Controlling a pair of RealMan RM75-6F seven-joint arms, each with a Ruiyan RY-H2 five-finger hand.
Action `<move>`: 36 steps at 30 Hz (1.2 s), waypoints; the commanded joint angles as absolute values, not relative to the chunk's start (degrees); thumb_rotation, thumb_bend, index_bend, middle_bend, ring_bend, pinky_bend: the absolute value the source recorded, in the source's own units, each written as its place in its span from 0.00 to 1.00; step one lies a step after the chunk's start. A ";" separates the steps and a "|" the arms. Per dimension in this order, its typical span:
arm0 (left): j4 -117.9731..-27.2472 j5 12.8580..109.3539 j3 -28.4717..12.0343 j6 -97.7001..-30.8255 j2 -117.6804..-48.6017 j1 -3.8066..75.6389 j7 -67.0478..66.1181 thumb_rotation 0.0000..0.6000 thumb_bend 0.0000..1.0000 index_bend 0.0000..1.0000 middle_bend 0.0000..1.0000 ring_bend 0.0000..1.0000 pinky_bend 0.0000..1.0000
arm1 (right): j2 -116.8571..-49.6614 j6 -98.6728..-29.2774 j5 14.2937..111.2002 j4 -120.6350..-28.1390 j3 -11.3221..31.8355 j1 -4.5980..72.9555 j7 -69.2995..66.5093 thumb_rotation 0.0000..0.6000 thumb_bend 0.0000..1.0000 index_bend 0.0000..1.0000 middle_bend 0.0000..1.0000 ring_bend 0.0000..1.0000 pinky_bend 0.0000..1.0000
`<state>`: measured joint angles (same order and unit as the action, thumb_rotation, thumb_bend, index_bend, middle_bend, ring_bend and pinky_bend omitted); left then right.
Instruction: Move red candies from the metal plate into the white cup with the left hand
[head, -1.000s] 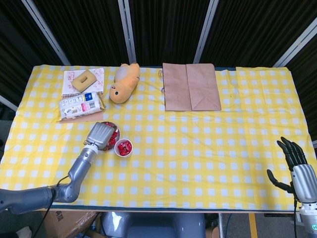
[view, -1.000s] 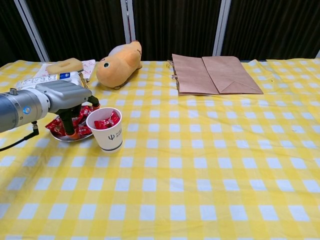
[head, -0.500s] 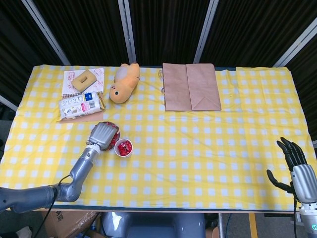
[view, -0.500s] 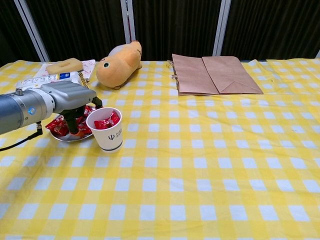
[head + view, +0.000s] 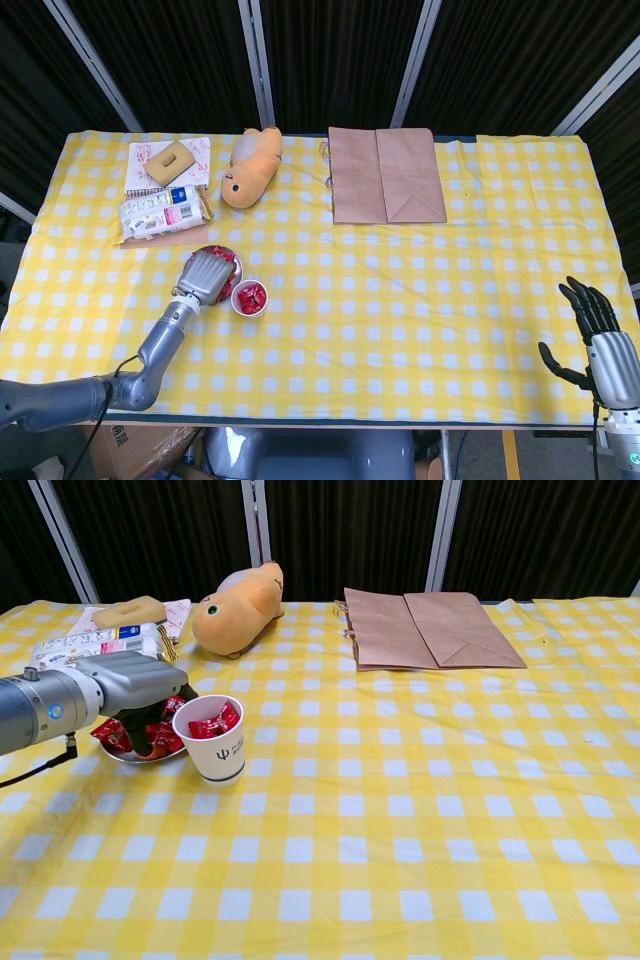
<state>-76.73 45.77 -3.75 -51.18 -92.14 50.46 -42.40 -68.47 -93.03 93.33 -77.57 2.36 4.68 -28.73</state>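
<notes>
The metal plate (image 5: 228, 255) (image 5: 128, 757) holds several red candies (image 5: 166, 738) at the table's front left. Right beside it stands the white cup (image 5: 249, 298) (image 5: 217, 752) with red candies (image 5: 213, 724) inside. My left hand (image 5: 204, 277) (image 5: 138, 686) hangs over the plate, palm down, its fingers reaching into the candy pile just left of the cup. The hand hides its fingertips, so a held candy cannot be made out. My right hand (image 5: 598, 330) hovers off the table's front right corner, fingers apart and empty, seen only in the head view.
An orange plush toy (image 5: 250, 168) (image 5: 240, 598) lies behind the plate. A flat brown paper bag (image 5: 386, 176) (image 5: 430, 628) sits at the back centre. A white snack packet (image 5: 160, 211) (image 5: 88, 642) and a bread-shaped item on a printed booklet (image 5: 170, 162) lie at the back left.
My left hand has shifted slightly over the plate and sits a little lower among the candies. The cup, plate and right hand have not moved.
</notes>
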 commanded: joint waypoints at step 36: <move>-77.44 46.55 -2.77 -51.74 -90.21 49.36 -41.65 1.00 0.35 0.48 0.99 1.00 0.99 | -68.39 -93.28 93.51 -77.71 2.31 4.57 -29.04 1.00 0.42 0.00 0.00 0.00 0.00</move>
<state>-77.49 46.62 -2.81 -51.79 -90.15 49.39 -41.65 -68.39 -93.28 93.51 -77.71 2.31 4.58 -29.03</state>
